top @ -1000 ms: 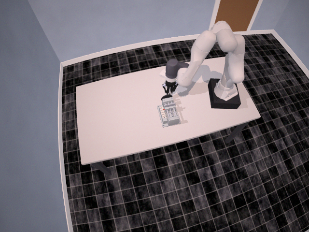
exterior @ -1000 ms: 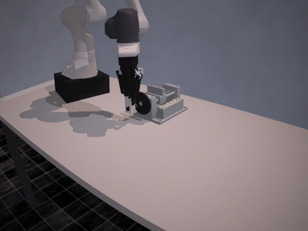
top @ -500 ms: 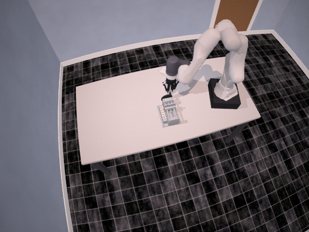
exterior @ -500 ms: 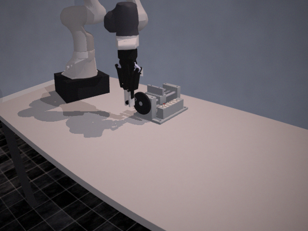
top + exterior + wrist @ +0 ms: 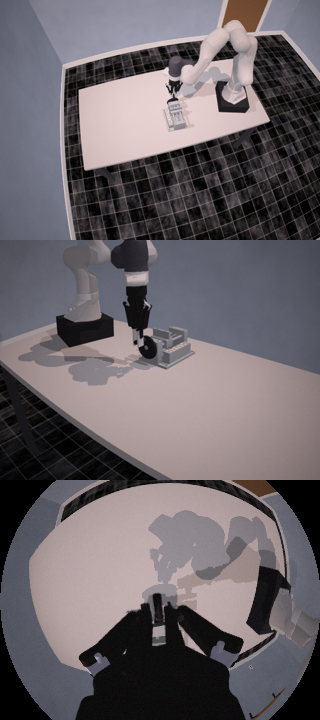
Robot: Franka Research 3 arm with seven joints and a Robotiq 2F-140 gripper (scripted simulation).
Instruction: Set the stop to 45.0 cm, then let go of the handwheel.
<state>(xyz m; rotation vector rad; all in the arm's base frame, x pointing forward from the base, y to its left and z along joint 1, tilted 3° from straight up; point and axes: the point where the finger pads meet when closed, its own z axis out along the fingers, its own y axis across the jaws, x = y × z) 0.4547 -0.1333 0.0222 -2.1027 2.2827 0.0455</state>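
Note:
A small grey fixture (image 5: pixel 173 348) with a sliding stop, a screw and a scale with a red marker (image 5: pixel 170 347) stands on the table; it also shows in the top view (image 5: pixel 175 116). A black handwheel (image 5: pixel 148 347) sits upright at the fixture's end nearest the robot base. My gripper (image 5: pixel 138 341) points straight down at the handwheel's upper left edge and is shut on the handwheel's crank handle. In the wrist view the fingers stand close together around a thin grey piece; the wheel itself is hidden there.
The robot's black base (image 5: pixel 85 327) stands on the table behind and to the left of the fixture. The table edge runs along the front (image 5: pixel 103 438). A brown door (image 5: pixel 245 11) is in the far wall.

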